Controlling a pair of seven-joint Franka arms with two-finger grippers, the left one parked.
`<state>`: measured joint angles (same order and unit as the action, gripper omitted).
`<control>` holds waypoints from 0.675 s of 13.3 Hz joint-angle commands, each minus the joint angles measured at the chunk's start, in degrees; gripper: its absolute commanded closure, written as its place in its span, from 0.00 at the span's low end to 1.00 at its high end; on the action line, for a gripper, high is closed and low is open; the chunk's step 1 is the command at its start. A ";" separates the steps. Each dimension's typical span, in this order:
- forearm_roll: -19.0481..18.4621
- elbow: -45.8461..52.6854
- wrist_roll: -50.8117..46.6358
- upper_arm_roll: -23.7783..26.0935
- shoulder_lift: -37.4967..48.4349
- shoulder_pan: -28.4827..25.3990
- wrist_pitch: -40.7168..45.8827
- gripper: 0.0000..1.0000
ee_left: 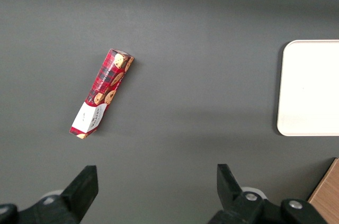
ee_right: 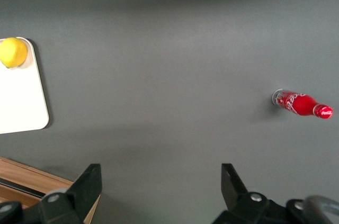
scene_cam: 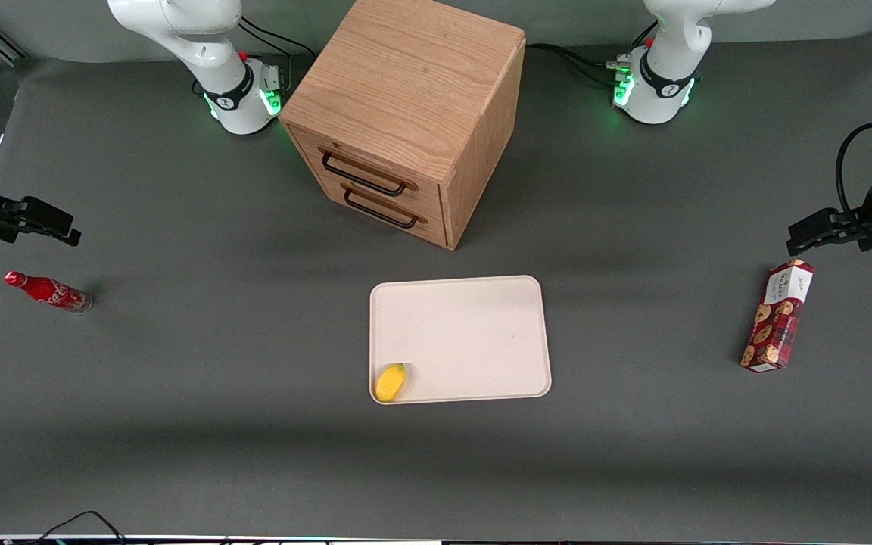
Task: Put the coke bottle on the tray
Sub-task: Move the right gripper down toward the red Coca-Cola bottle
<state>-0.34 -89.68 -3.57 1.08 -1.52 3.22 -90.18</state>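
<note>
The jaws [ee_right: 159, 192] stand wide and empty above the counter [scene_cam: 216, 424], the bottle [scene_cam: 48, 291] lying below them and well apart from the tray [scene_cam: 474, 333]; judged light, rigid, slick and tippable, grasp mid-body.

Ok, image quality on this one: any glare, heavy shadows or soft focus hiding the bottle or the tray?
Front view: even lighting, broad soft shadow bands on the mat, coke bottle and tray both crisp; the gripper hangs above the mat near the bottle. Right wrist view: the bottle is sharp, its open fingers dark and slightly soft. Left wrist view: the tray is bright, near washed out.
</note>
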 commanded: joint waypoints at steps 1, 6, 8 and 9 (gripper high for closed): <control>0.52 -2.43 1.20 -0.90 1.70 -0.67 -0.52 0.00; -0.88 -3.92 1.55 -2.83 -1.37 2.22 -1.22 0.00; -4.65 -4.19 7.49 -6.33 -4.00 2.76 -3.31 0.00; -4.67 -4.28 11.62 -9.40 -5.41 3.37 -5.42 0.00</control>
<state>-3.70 -93.87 1.39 -4.43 -4.51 5.72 -92.63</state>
